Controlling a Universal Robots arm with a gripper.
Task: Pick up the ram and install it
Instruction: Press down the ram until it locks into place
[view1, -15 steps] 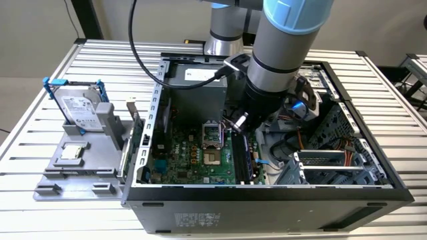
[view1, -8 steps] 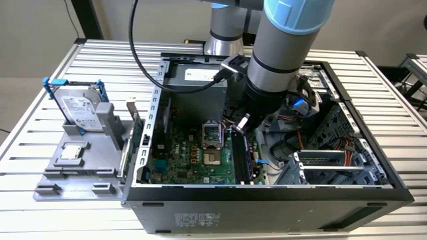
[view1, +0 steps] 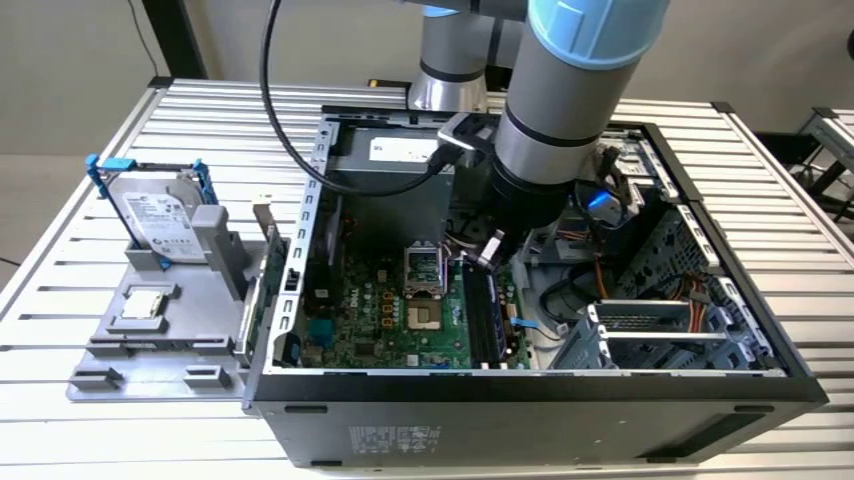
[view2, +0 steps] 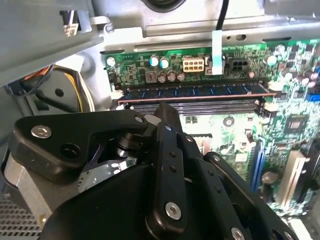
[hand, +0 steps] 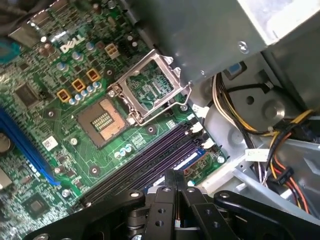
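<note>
The ram (view2: 195, 91) is a long narrow stick with a row of dark chips, standing on edge in a memory slot of the green motherboard (view2: 295, 60). In the exterior view the ram (view1: 489, 312) runs along the board's right side inside the open computer case (view1: 534, 388). My gripper (view1: 486, 250) is low inside the case, over the slots. Both wrist views show its black fingertips (hand: 170, 176) pressed together with nothing between them, right over the slots at the ram's edge. A blue bit of the ram (hand: 192, 159) shows just beyond the gripper (hand: 175, 174). Whether the gripper (view2: 167, 107) touches the stick is unclear.
An open processor socket (hand: 102, 120) with its raised metal frame (hand: 150, 87) lies beside the slots. Cable bundles (hand: 280, 150) and drive cages (view1: 667, 320) crowd the case's other side. Outside, a grey fixture (view1: 200, 350) carries a hard drive in a blue frame (view1: 160, 215) and a silver processor chip (view1: 144, 305).
</note>
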